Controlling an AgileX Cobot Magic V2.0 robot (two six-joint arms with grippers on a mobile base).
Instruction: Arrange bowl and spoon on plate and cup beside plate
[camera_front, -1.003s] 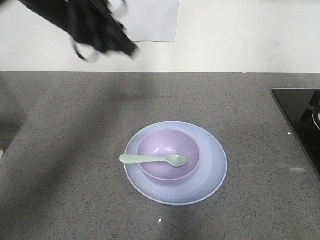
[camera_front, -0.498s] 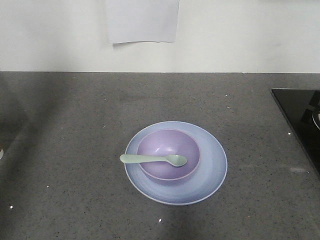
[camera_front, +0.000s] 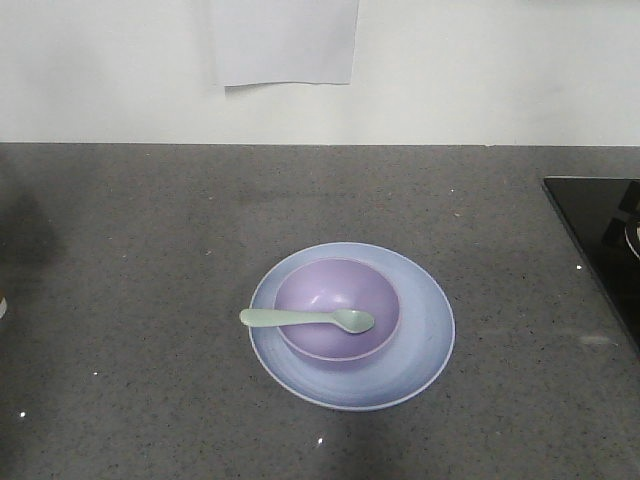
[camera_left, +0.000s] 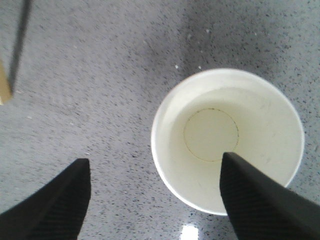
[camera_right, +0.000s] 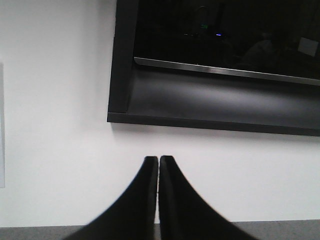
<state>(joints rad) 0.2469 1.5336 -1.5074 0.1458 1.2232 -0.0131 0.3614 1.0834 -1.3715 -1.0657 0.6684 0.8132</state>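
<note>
In the front view the pale blue plate (camera_front: 425, 340) lies mid-counter with the lavender bowl (camera_front: 335, 290) on it. The mint spoon (camera_front: 305, 318) rests across the bowl, handle pointing left over the rim. The cup (camera_left: 212, 132) shows clearly only in the left wrist view, upright, seen from above with its white inside empty. My left gripper (camera_left: 155, 161) hangs open over it: one finger (camera_left: 250, 195) is above the cup's mouth, the other (camera_left: 60, 200) above bare counter, with the cup's near wall between them. My right gripper (camera_right: 159, 159) is shut on nothing, facing the white wall.
A black cooktop (camera_front: 600, 230) fills the counter's right edge. A sheet of paper (camera_front: 285, 40) hangs on the back wall. A dark framed recess (camera_right: 215, 75) is on the wall ahead of the right gripper. A dark strip (camera_left: 17, 45) crosses the left wrist view's top left.
Earlier the left arm was blurred at the front view's upper left; it has since gone out of that view. Plate, bowl and spoon have not moved.
</note>
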